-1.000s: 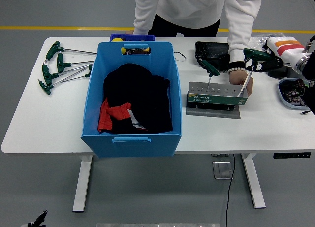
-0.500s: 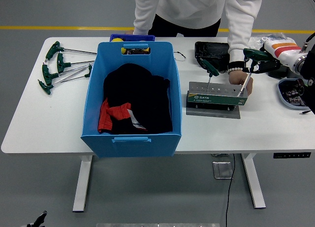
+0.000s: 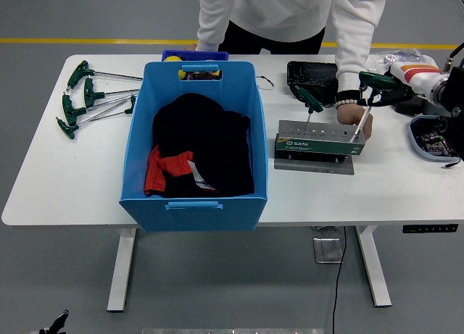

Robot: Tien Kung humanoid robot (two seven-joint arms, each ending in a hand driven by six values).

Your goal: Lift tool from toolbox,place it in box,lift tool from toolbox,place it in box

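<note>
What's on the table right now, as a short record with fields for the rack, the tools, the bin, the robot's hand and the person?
tool rack: grey, right of centre, two green T-handle tools standing in it
right hand: gripping the handle of the right-hand tool
other tool: standing in the rack, untouched
blue bin: holds dark and red cloth
loose tools: several at the table's far left
person's hand: resting on the rack's right end
left arm: only the gripper tip in view, at the bottom left corner
</note>
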